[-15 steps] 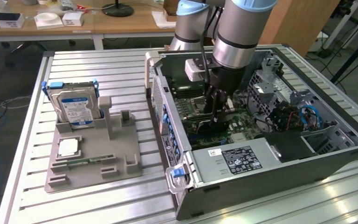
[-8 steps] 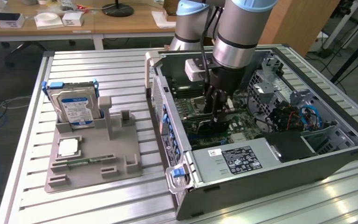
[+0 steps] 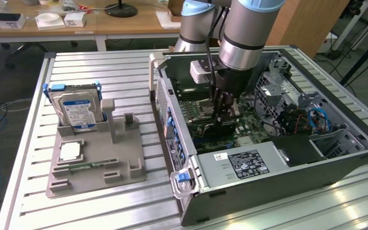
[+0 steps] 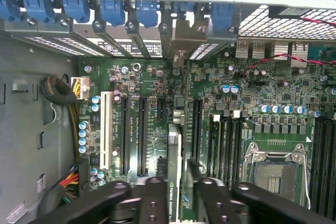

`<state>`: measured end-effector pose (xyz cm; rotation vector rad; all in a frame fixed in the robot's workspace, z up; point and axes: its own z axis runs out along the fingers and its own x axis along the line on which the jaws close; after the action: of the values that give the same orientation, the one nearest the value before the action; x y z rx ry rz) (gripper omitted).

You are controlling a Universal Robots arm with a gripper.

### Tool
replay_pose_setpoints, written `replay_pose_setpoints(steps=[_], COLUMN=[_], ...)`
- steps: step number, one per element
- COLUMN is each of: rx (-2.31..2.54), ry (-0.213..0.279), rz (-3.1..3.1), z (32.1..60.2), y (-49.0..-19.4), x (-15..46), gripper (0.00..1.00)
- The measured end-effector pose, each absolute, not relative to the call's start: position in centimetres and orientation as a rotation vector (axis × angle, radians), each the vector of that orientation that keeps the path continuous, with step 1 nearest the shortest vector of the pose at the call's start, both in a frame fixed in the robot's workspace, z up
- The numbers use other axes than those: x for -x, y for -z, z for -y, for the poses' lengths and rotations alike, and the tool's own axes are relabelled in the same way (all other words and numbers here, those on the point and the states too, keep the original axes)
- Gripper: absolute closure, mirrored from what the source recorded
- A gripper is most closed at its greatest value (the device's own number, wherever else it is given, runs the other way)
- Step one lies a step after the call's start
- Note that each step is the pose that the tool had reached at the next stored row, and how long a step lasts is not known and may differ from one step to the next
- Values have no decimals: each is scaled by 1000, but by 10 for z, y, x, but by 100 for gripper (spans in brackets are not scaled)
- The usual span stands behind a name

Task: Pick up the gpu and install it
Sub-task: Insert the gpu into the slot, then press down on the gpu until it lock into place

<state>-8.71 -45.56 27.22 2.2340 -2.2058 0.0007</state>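
Observation:
The gpu [image 4: 174, 150] appears edge-on in the wrist view as a thin dark card with a green-labelled edge. It stands upright over the green motherboard [image 4: 247, 93], between two long black expansion slots [image 4: 142, 135]. Its pale metal bracket [image 4: 182, 38] reaches the case's rear slot openings. My gripper [image 4: 179, 184] is closing on the gpu, one black finger at each face. In the exterior view the gripper [image 3: 222, 115] reaches straight down into the open computer case [image 3: 171, 115], with the dark card [image 3: 214, 129] below it, touching or just above the board.
A grey fixture [image 3: 94, 163] on the slatted table, at the exterior view's left, holds a silver hard drive [image 3: 75, 108] and a small green memory stick [image 3: 91, 165]. Inside the case are the power supply [image 3: 248, 163], the CPU socket [image 4: 275, 169] and cable bundles [image 4: 58, 90].

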Motion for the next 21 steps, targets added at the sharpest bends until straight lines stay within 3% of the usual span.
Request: replay_pose_setpoints(steps=[1, 4, 21], rx=[-2234, -2234, -2234], ry=[-1, -1, -1], rz=[2206, 2206, 2206], z=[456, 456, 456], y=[-272, -272, -272], x=[87, 87, 87], gripper=[71, 89, 89])
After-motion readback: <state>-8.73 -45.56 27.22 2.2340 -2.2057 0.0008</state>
